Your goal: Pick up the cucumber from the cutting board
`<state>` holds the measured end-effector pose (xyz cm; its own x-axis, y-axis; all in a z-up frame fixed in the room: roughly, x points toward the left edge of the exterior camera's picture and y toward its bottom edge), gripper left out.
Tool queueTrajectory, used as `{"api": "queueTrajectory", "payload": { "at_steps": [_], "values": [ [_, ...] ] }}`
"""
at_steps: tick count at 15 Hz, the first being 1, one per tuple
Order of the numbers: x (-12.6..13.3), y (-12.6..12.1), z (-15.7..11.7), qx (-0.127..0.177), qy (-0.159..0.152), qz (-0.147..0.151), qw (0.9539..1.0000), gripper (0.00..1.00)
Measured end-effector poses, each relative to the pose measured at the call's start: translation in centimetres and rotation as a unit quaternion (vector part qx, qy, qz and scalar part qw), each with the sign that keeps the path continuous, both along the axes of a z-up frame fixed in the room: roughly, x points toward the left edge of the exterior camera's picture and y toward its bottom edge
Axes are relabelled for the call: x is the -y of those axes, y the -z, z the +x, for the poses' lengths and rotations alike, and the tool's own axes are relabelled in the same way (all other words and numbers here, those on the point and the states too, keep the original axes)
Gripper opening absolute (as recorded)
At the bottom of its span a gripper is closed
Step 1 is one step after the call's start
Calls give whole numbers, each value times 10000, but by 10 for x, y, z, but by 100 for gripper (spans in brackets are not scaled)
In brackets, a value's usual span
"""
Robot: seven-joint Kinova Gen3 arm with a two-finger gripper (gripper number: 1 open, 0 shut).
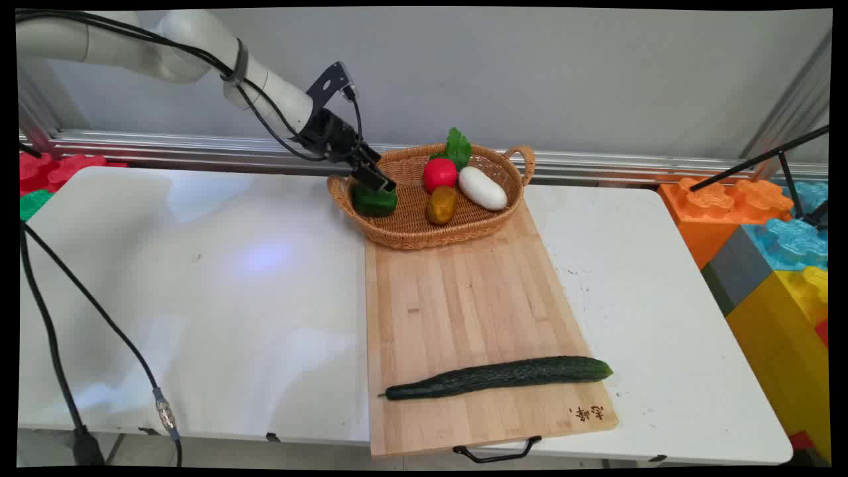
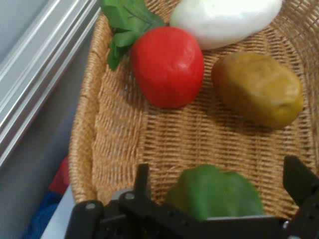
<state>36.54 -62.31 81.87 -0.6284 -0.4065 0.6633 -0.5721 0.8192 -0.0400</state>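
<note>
A green pepper point(image 1: 375, 201) lies at the left end of a woven basket point(image 1: 411, 232), just inside its rim. My gripper point(image 1: 376, 183) hangs right over the pepper. In the hand view the gripper point(image 2: 219, 180) is open, with the green pepper point(image 2: 215, 193) between its two fingers point(image 2: 143, 179) and a small gap on each side. Further along the basket point(image 2: 114, 149) lie a red tomato point(image 2: 168, 65) with green leaves point(image 2: 127, 20), a brownish potato point(image 2: 259, 88) and a white radish point(image 2: 224, 17).
The basket stands at the far end of a wooden cutting board point(image 1: 464, 311). A long dark cucumber point(image 1: 497, 377) lies across the board's near end. Big coloured toy blocks point(image 1: 775, 265) stand off the table's right side, and black cables point(image 1: 66, 318) hang at the left.
</note>
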Motion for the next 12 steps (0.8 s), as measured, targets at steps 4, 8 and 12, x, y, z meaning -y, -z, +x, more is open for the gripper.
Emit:
{"api": "queueTrajectory", "payload": {
  "at_steps": [4,8,12],
  "values": [
    [-6,-17,-13,-254,168,84,9995,100],
    [-32,-43,-35,-605,577,478,9954,100],
    [-64,-61,-67,-908,886,1015,9867,100]
  ]
}}
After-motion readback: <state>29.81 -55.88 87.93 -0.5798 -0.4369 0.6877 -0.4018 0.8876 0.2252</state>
